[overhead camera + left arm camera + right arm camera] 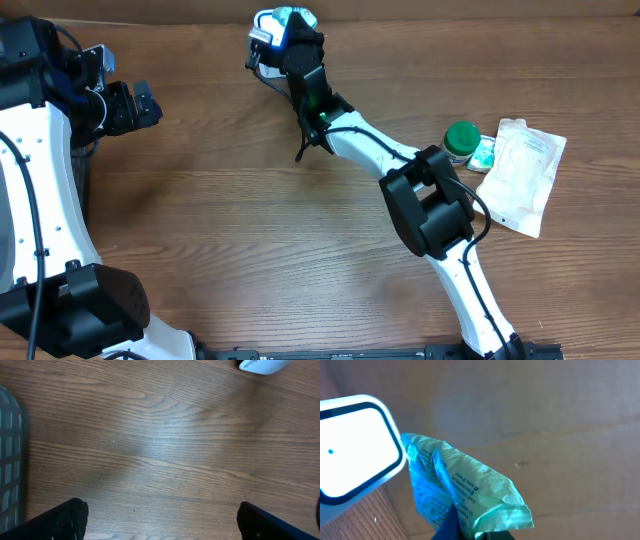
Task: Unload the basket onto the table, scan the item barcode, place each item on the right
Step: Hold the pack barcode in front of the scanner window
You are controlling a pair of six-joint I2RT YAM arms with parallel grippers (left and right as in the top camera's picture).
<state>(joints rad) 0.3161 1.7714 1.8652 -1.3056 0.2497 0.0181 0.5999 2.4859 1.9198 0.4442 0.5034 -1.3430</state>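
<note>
The right gripper (470,531) is clamped on the crinkled green packet (465,487) and holds it at the far edge of the table (200,250), just beside the white scanner (355,465). To scan well, it should turn the packet's printed face squarely toward the scanner window, keep the film flat, and pause there. The barcode itself cannot be made out. The left gripper (165,527) hangs wide and empty near the left edge.

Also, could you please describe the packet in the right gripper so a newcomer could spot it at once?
Follow the right arm across the wooden table to its far edge, where a white scanner sits. The packet is pinched in the right gripper right beside it: crinkled, pale green, printed. Its lookalike lies by the green-lidded jar, ungripped.
</note>
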